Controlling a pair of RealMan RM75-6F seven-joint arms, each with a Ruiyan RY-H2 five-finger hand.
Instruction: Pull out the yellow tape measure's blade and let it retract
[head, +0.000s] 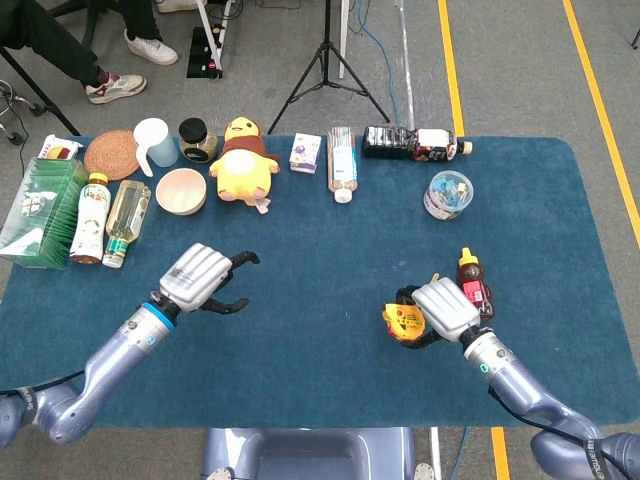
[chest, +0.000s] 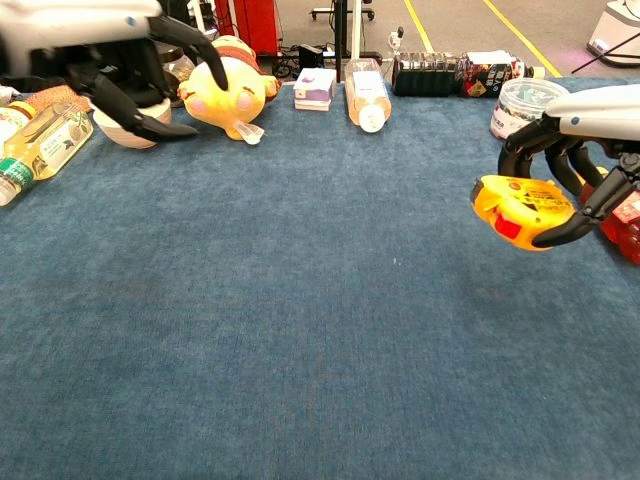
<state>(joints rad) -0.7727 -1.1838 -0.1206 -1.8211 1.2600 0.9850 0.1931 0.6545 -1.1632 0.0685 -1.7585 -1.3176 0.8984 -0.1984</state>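
The yellow tape measure (head: 403, 322) (chest: 520, 207) is gripped by my right hand (head: 447, 308) (chest: 578, 150) just above the blue table at the right. No blade shows outside its case. My left hand (head: 197, 278) (chest: 120, 70) is well to the left, open, fingers spread and holding nothing.
A red sauce bottle (head: 472, 281) lies right beside my right hand. Along the far side stand a plush duck (head: 243, 160), a bowl (head: 181, 191), bottles (head: 110, 215), a small box (head: 305, 154), a tube (head: 342, 162), a dark bottle (head: 415, 143) and a tub (head: 447, 194).
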